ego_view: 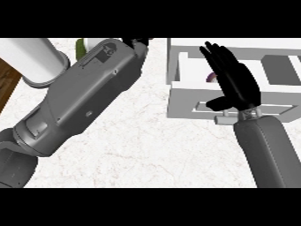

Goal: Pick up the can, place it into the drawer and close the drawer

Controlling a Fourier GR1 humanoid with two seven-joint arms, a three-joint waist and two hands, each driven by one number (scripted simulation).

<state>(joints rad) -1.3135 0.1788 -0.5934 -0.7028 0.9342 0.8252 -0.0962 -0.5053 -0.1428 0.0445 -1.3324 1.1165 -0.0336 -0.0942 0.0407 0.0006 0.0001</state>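
Low in the frame, two grey forearms rose over the marble counter [140,145]. At centre right, the right hand [234,81] stood with straight fingers together, over the white drawer [185,95]. A purple sliver there [211,77] might have been the can. At top centre, the left hand [137,44] was mostly hidden; its fingers could not be made out. A white cylinder [35,59] stood upper left.

- No text, label, brand, number or sign can be read anywhere in the head view.
- The grey left forearm [81,97] bears small dark markings near its wrist, too blurred to make out as letters.
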